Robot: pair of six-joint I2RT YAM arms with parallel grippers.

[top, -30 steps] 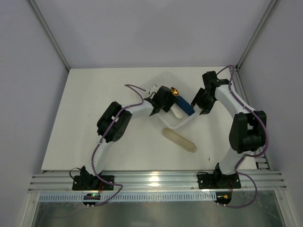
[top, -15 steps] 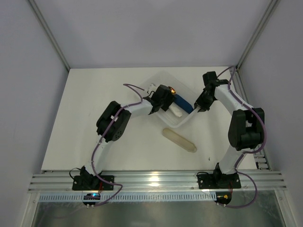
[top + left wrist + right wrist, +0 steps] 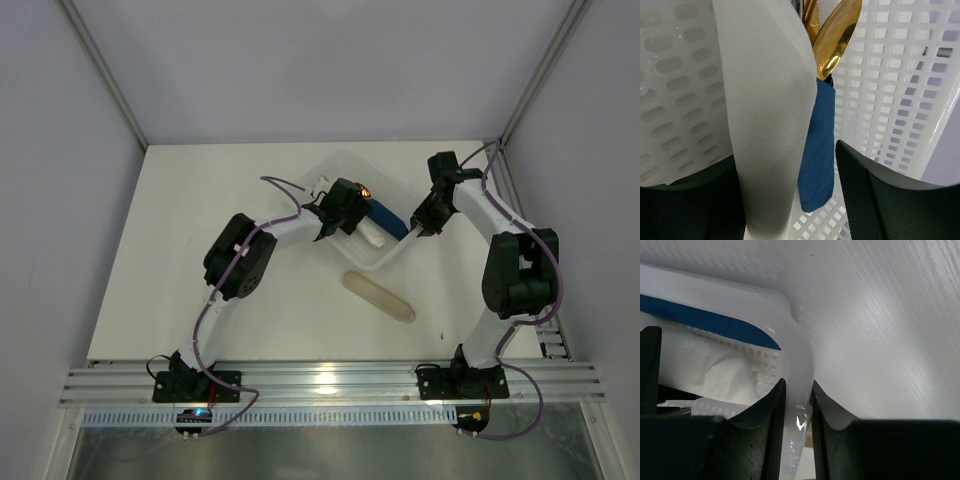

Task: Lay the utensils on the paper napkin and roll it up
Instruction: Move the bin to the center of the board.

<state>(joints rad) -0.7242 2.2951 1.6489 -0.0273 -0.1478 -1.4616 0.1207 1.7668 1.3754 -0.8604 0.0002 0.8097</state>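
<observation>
- Top external view: a white perforated plastic tray [image 3: 385,258] sits mid-table on the white table [image 3: 200,250], with both arms reaching to it.
- The left gripper [image 3: 348,205] is down inside the tray from the left. The right gripper [image 3: 415,225] is at the tray's right rim.
- The white paper napkin [image 3: 372,237] lies in the tray as a short roll, just near of the left gripper.
- A blue-handled gold-tipped piece [image 3: 385,217] lies just right of that roll, gold end toward the far side.
- A beige oblong sleeve [image 3: 378,296] lies on the table near of the tray, apart from it.
- Left wrist view: the left gripper [image 3: 785,160] has its 2 dark fingers [image 3: 875,200] spread wide.
- The white paper napkin [image 3: 765,110] runs up between them as a smooth roll, against the left finger and apart from the right one.
- The blue-handled gold-tipped piece [image 3: 817,150] lies in the gap beside the roll, touching it, with the tray wall [image 3: 900,75] behind.
- The silver metal utensils cannot be told apart from the roll here.
- Right wrist view: the right gripper [image 3: 797,385] is clamped on the tray rim [image 3: 795,340], 1 finger on each side of the thin plastic edge.
- A blue band and crumpled white paper show through the tray wall on the left, and the table [image 3: 880,315] lies to the right.
</observation>
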